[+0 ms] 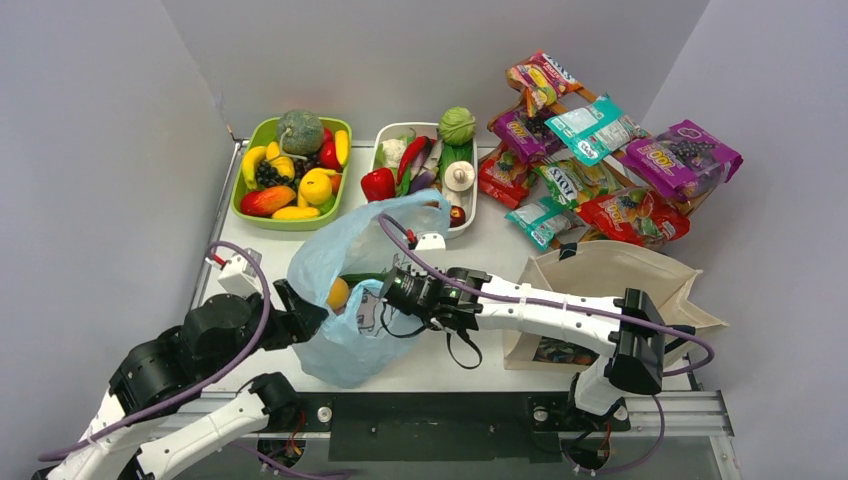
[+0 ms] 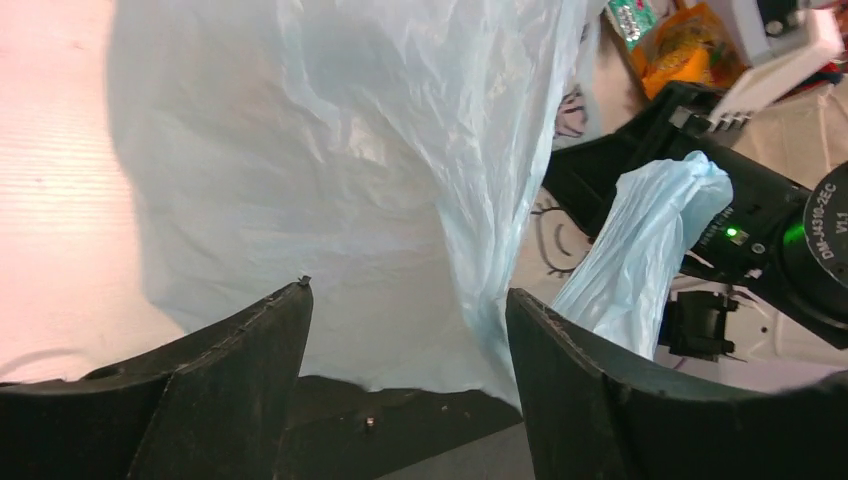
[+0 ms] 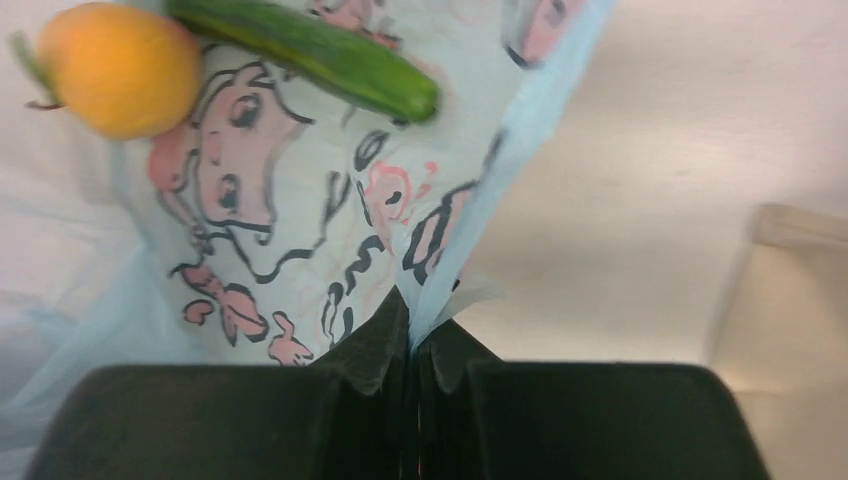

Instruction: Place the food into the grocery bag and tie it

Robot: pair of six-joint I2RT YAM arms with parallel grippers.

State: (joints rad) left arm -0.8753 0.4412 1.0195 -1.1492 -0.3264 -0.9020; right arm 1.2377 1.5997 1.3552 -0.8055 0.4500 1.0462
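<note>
the grocery bag [image 1: 340,355] sits before the two trays [image 1: 237,200], left of the tote [image 1: 610,270].

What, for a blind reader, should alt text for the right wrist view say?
The right claw is shut on the edge of a light-blue bag printed with a pink cartoon. An orange fruit and a green cucumber show above, the table to the right.

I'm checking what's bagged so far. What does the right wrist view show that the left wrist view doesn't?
Right wrist only: an orange fruit and a green cucumber by the printed mark, and the right claw shut on the edge of the grocery bag. Left wrist only: the open left claw, a bunched strip of bag, the right arm. Both: that light-blue bag.
</note>
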